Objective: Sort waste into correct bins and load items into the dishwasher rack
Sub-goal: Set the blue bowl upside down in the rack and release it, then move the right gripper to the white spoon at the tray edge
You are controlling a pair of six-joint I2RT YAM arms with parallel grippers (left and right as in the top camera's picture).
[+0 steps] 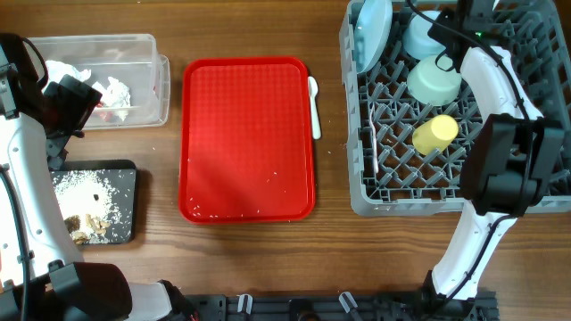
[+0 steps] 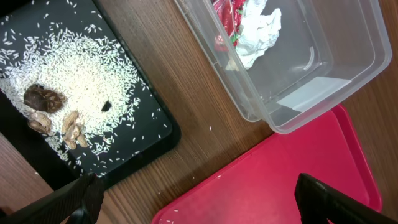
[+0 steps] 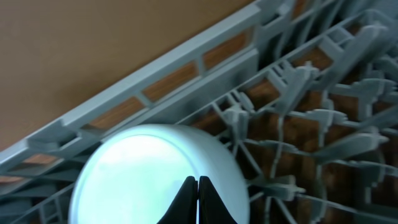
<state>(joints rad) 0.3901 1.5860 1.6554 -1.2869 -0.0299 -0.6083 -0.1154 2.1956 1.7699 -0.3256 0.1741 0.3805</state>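
The grey dishwasher rack [image 1: 361,134] holds the pale blue plate [image 1: 373,34] on edge, the light blue bowl [image 1: 419,37], the mint-green bowl [image 1: 434,78] and the yellow cup [image 1: 435,134]. The white spoon [image 1: 314,107] lies on the table between the red tray and the rack. The clear tub [image 1: 134,45] holds napkins [image 2: 261,28] and the red wrapper [image 2: 227,15]. The black tray [image 2: 158,134] holds white grains and brown scraps [image 2: 46,99]. My left gripper [image 2: 199,208] is open and empty, over the gap between tub, black tray and red tray. My right gripper [image 3: 198,190] is shut, empty, just above the upturned light blue bowl [image 3: 137,174].
The flat red serving tray [image 1: 248,138] lies mid-table with a few white crumbs on it; its corner shows in the left wrist view [image 2: 280,180]. The rack's rim and pegs [image 3: 186,68] surround my right gripper. A thin white utensil [image 1: 376,156] lies in the rack.
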